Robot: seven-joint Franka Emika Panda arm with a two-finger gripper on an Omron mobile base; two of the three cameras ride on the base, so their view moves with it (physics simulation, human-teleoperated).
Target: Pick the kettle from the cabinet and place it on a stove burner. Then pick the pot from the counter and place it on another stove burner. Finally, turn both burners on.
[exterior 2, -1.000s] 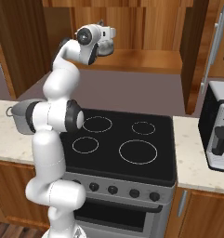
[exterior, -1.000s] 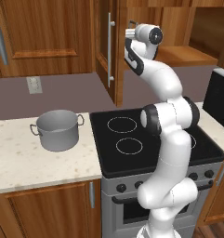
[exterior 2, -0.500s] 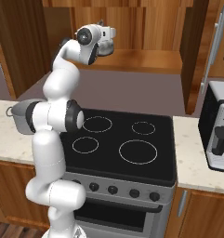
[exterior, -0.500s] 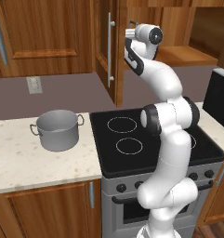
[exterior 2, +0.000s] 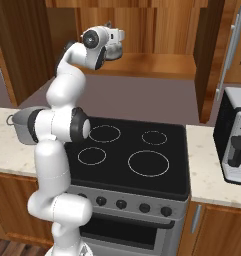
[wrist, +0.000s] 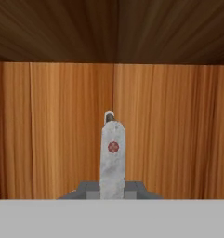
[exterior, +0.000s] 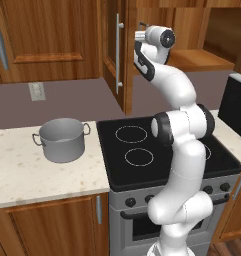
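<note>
Gripper point(wrist: 112, 188) reaches into the cabinet point(exterior 2: 157, 65), fingers pinched tight on the kettle point(exterior 2: 113, 49) handle point(wrist: 112, 158) above the shelf, while the pot point(exterior: 62, 139) sits on the counter point(exterior: 37, 175).

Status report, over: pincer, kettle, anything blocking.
Pincer shut on the small shiny silver kettle, up in the reddish-brown wooden cabinet. Wide grey metal pot waits on the cream speckled counter. Black stove burners unobstructed.
</note>
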